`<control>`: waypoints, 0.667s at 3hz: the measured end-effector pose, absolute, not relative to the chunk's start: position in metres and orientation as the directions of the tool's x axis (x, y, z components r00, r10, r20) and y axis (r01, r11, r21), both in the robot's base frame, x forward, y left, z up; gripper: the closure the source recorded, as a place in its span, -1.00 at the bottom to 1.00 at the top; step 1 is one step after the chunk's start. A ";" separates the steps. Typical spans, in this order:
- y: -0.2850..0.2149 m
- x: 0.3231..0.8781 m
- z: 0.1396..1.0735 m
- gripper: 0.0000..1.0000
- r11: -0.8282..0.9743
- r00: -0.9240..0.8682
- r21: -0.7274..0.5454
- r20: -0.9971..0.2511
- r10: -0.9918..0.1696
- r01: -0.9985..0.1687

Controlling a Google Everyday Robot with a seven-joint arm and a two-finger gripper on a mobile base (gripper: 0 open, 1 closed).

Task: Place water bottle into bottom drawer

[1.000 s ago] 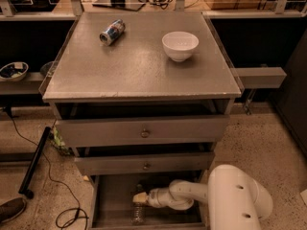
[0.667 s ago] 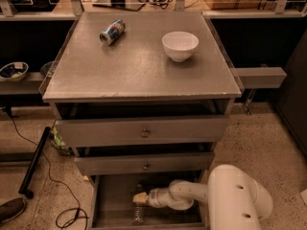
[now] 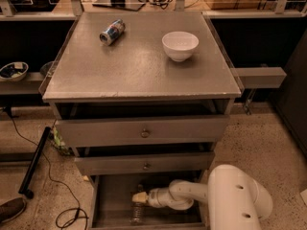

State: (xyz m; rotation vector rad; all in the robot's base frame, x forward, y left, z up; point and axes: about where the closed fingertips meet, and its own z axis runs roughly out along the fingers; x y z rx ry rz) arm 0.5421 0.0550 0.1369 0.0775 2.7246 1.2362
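The bottom drawer is pulled open at the foot of the grey cabinet, showing its plain grey floor. My white arm reaches into it from the right, with the gripper low over the drawer's middle. The clear water bottle is inside the drawer just in front of and below the gripper, its cap end toward the gripper. Whether the gripper still touches the bottle is not visible.
A blue-and-silver soda can lies on the cabinet top beside a white bowl. Both upper drawers are partly pulled out above the arm. A black pole and cables lie on the floor at left.
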 end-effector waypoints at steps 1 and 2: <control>0.055 0.542 0.137 -1.00 0.659 -0.988 0.752 -0.113 0.108 -0.014; 0.055 0.542 0.137 -1.00 0.659 -0.988 0.752 -0.113 0.108 -0.014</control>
